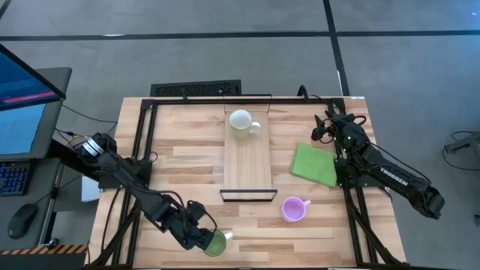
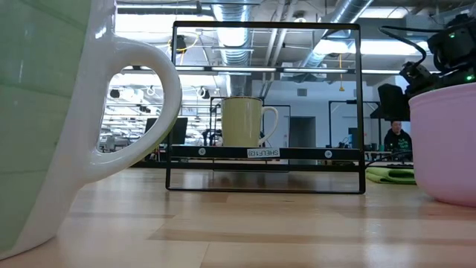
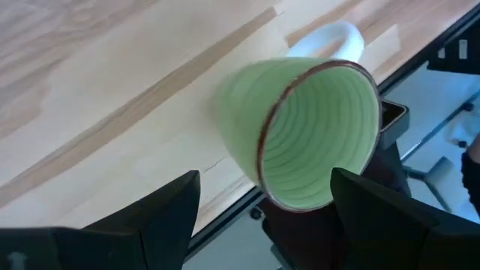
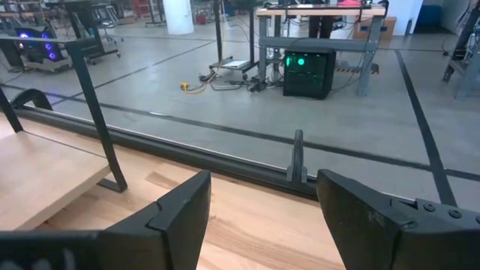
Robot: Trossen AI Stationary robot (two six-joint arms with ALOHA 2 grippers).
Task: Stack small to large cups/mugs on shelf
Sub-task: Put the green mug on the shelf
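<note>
The green mug (image 1: 216, 243) stands upright on its base at the table's near edge, its white handle (image 2: 152, 93) looming in the low view. My left gripper (image 3: 262, 217) is open and comes at it from above. Its fingers stand either side of the mug's (image 3: 300, 131) rim; touch does not show. The pale yellow-green mug (image 1: 241, 124) stands on the far end of the light wood shelf (image 1: 247, 165). The light purple mug (image 1: 294, 209) stands on the table right of the shelf's dark lip (image 1: 247, 195). My right gripper (image 4: 262, 217) is open, near the far right corner (image 1: 328, 125).
A flat green cloth (image 1: 315, 164) lies right of the shelf, between it and the right arm. A dark metal frame (image 2: 264, 152) runs around the shelf. Bare tabletop (image 1: 187, 161) lies left of the shelf. A monitor and keyboard stand off the table's left side.
</note>
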